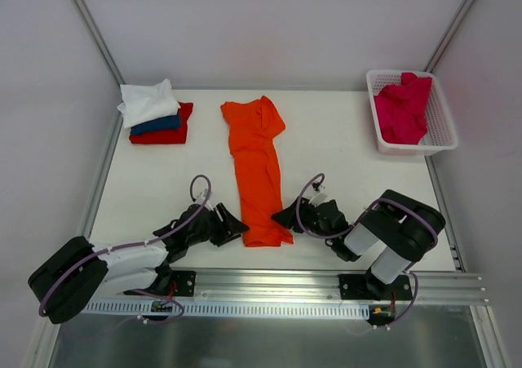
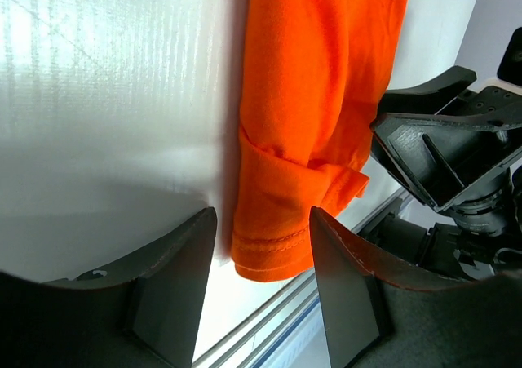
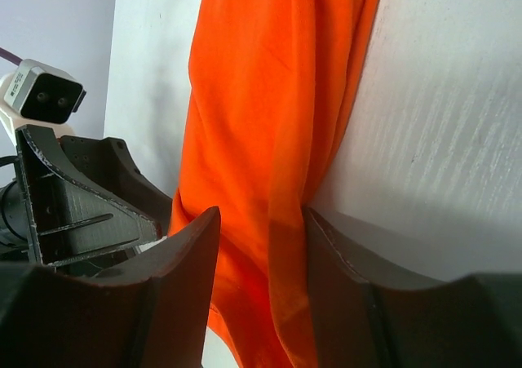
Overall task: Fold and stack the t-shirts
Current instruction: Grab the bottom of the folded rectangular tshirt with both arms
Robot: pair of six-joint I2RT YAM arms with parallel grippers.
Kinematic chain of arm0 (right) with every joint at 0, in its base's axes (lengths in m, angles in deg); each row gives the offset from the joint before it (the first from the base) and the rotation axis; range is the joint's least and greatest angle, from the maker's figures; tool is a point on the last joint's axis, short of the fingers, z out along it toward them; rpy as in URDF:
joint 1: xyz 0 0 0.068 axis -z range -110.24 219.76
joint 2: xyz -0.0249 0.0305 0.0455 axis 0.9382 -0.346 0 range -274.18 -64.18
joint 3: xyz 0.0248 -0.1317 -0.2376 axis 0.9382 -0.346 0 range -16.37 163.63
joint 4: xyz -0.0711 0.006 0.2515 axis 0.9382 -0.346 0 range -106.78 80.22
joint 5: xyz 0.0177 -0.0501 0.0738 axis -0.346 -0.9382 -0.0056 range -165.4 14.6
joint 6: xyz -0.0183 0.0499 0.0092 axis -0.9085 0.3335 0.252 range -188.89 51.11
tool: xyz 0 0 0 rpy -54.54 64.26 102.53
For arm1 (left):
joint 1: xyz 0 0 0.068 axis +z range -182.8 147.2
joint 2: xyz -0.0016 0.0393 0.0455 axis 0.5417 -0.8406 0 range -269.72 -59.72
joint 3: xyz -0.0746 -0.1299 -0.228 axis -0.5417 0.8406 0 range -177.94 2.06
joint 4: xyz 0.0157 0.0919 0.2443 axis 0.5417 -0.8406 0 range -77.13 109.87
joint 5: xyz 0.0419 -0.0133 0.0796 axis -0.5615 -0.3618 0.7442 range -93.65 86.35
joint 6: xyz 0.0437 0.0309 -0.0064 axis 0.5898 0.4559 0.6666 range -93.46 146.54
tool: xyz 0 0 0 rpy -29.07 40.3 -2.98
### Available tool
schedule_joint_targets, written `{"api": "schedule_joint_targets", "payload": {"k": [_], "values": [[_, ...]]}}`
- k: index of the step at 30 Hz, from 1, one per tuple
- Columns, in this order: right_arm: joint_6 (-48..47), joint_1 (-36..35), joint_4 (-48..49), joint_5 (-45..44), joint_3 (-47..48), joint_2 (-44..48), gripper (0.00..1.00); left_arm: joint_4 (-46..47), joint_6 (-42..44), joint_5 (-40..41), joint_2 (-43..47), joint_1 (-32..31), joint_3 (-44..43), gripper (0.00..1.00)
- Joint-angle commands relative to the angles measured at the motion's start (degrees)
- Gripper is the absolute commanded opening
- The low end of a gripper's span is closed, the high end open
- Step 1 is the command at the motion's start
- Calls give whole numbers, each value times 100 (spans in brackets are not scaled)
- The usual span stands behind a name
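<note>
An orange t-shirt [image 1: 254, 164], folded into a long strip, lies down the middle of the table. My left gripper [image 1: 235, 223] is at the left of its near hem. In the left wrist view the open left gripper [image 2: 261, 213] straddles the hem corner of the orange t-shirt [image 2: 318, 99], with gaps on both sides. My right gripper [image 1: 285, 217] is at the hem's right. In the right wrist view the right gripper [image 3: 261, 211] is open, with the orange t-shirt [image 3: 269, 99] filling the space between its jaws. At the back left, white [image 1: 148, 101], dark blue [image 1: 157, 124] and red [image 1: 163, 134] t-shirts lie stacked.
A white lattice basket [image 1: 444, 135] at the back right holds a crumpled crimson-pink t-shirt [image 1: 401, 107]. A metal rail [image 1: 269, 282] runs along the table's near edge just in front of the hem. Grey walls close in the table on three sides.
</note>
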Motion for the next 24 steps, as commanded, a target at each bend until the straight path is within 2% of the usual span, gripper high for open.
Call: {"api": "schedule_joint_targets", "payload": {"k": [1,9,11,17,20,21,23,24], "values": [[8,-75,-433,-60,-185,32,48,-406,186,223,-577,-77,671,52],[17,-154,-494,-183,-334,207,50,422,256,47,-1597,-95,495,51],[8,-171,-582,-201,-352,269,49,519,274,29,-1677,-103,495,48],[-18,-180,-670,-263,-379,392,31,581,265,11,-1809,-139,487,43],[-27,-189,-662,-254,-352,349,21,590,256,20,-1792,-147,495,31],[-9,-189,-653,-245,-352,331,16,590,265,11,-1809,-156,495,22],[-9,-198,-618,-245,-352,296,10,598,265,3,-1818,-165,486,12],[-9,-198,-600,-236,-352,278,4,616,274,-6,-1835,-165,486,7]]}}
